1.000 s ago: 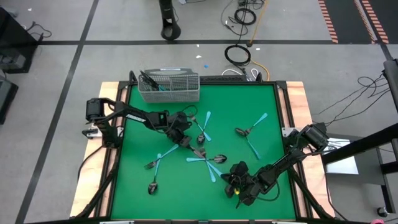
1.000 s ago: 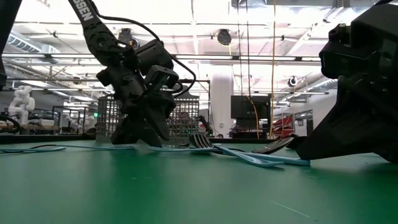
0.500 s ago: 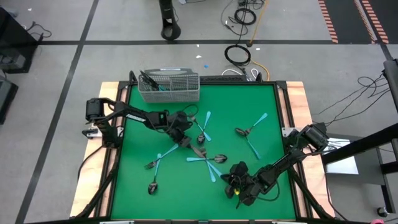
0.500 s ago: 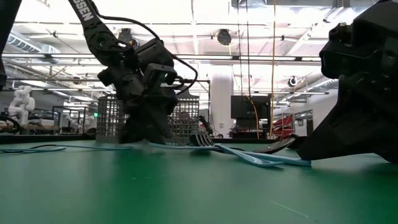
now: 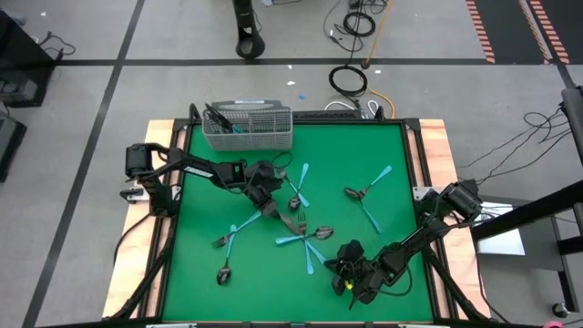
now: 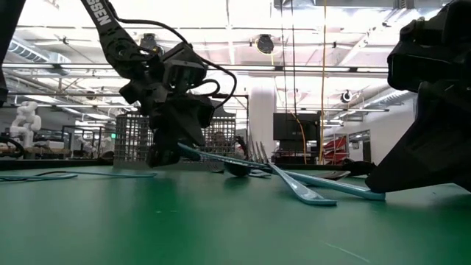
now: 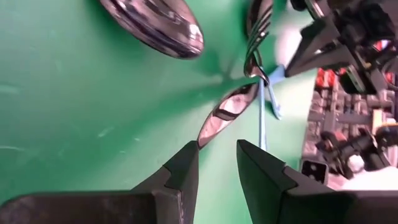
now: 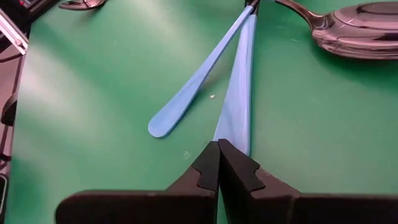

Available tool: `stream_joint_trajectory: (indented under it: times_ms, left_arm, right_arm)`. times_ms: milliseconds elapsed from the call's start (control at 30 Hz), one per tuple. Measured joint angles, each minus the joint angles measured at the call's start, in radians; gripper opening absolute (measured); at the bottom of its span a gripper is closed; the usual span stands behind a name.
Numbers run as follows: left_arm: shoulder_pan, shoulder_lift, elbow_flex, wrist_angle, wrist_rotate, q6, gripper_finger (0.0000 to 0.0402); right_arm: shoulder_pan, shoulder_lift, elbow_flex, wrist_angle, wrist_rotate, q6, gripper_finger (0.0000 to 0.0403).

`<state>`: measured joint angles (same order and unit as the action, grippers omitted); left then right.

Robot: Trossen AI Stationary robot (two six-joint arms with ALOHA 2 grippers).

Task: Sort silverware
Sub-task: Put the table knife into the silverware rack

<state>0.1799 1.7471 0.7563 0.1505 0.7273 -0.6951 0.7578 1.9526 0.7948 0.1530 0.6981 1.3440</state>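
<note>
Forks and spoons, some dark metal and some with light blue handles, lie spread over the green mat [image 5: 383, 155]. At mid-left my left gripper [image 5: 269, 208] is part open at a blue-handled piece [image 6: 213, 154]. A mirror-bright spoon bowl [image 7: 227, 112] lies just past its fingers. Near the front right my right gripper [image 5: 349, 273] is shut, its tips [image 8: 217, 148] at the free end of a blue handle [image 8: 239, 106]. A second blue handle [image 8: 193, 93] lies beside it. My left gripper is at the blade tip of the blue-handled piece, coming slantwise from above. That end is raised off the mat and the blue handle end rests on it. In the wrist view the thin blade [image 7: 261, 130] runs behind one finger, which hides the contact. My right gripper may touch the blue handle's end; I cannot tell.
A grey wire-mesh basket [image 5: 248, 128] holding a few pieces stands at the far left edge. More silverware lies at the right [image 5: 369, 196], near left [image 5: 221, 269] and centre [image 5: 291, 239]. A fork [image 6: 259, 153] stands with its tines up. Wooden borders frame the mat.
My left gripper has rolled and tipped in place. The blade end by it has risen off the mat while the handle end stayed down. The crossed blue-handled pieces at the centre have slid slightly toward the near edge, and one fork's tines have tipped up.
</note>
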Motion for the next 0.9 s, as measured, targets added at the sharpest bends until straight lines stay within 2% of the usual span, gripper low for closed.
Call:
stream_joint_trajectory:
  times_ms: [300, 567, 700, 900]
  left_arm:
    - [0.012, -0.032, 0.0, 0.039, 0.047, 0.029, 0.0106]
    - [0.018, -0.033, 0.002, 0.073, 0.047, 0.03, 0.0052]
    - [0.018, -0.033, 0.002, 0.099, 0.006, 0.025, 0.0033]
    - [0.016, -0.032, 0.003, 0.139, -0.043, 0.024, 0.0029]
  right_arm:
    - [0.0, 0.0, 0.0, 0.005, -0.004, -0.004, 0.0]
    - [-0.001, 0.0, 0.0, 0.007, -0.01, -0.006, 0.0]
    - [-0.002, 0.0, 0.0, 0.01, -0.013, -0.009, 0.0]
    - [0.0, 0.0, 0.0, 0.013, -0.016, -0.012, 0.0]
